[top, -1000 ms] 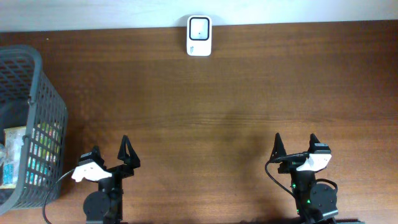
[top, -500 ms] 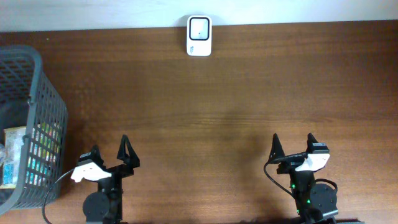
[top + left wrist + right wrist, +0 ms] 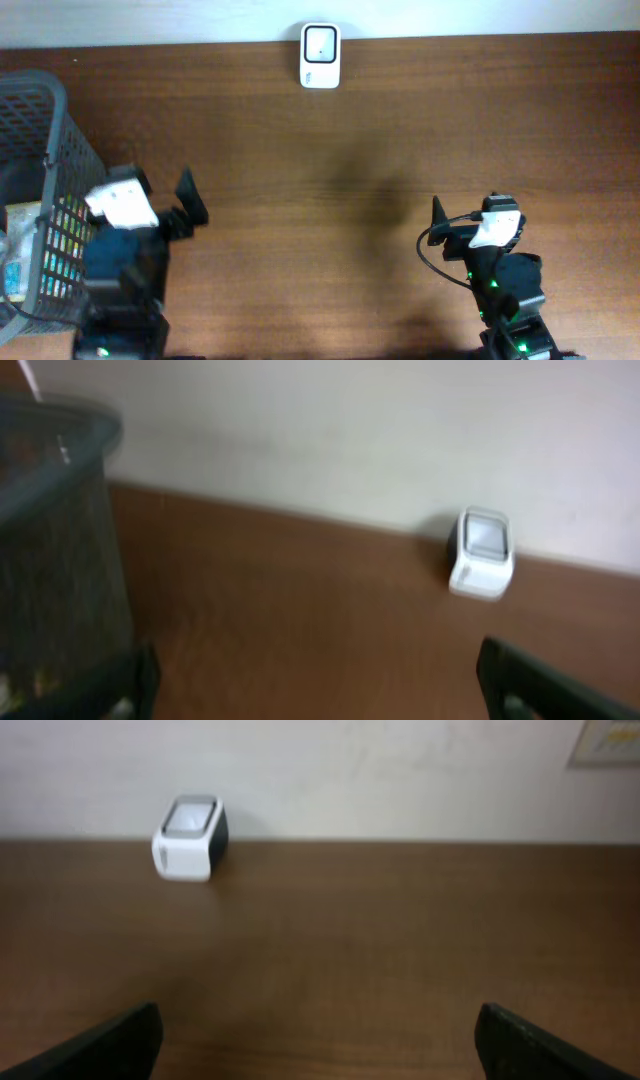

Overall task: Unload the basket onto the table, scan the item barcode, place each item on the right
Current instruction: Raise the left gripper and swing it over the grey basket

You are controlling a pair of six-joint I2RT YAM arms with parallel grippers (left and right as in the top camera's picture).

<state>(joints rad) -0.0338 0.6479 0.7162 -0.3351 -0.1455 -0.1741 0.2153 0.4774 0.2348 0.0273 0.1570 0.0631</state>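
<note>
The item [image 3: 22,218] I have to scan is not in either claw. What I can see of it is a jumble of packets lying in the wire basket [image 3: 62,118] at the left edge of the table [image 3: 350,150]. I cannot tell through the mesh which face carries the barcode. The scanner [image 3: 320,56] stands at the far edge against the wall, well apart from the basket, with its window facing up and slightly toward me.

My left claw [image 3: 185,205] hangs just beside the basket's right wall. Its jaws are spread wide and hold nothing. My right claw [image 3: 465,213] is over bare wood on the other side, also spread wide and empty, and from its wrist view the scanner sits ahead and to the left.

I judge the step in hand to be the pick. To do it well I would bring the left claw over the rim and come down from above, not sideways, so the fingers clear the mesh. I would take one packet by its narrow edges and leave its broad faces uncovered. The left wrist view is blurred, so I would go slowly until it sharpens.
</note>
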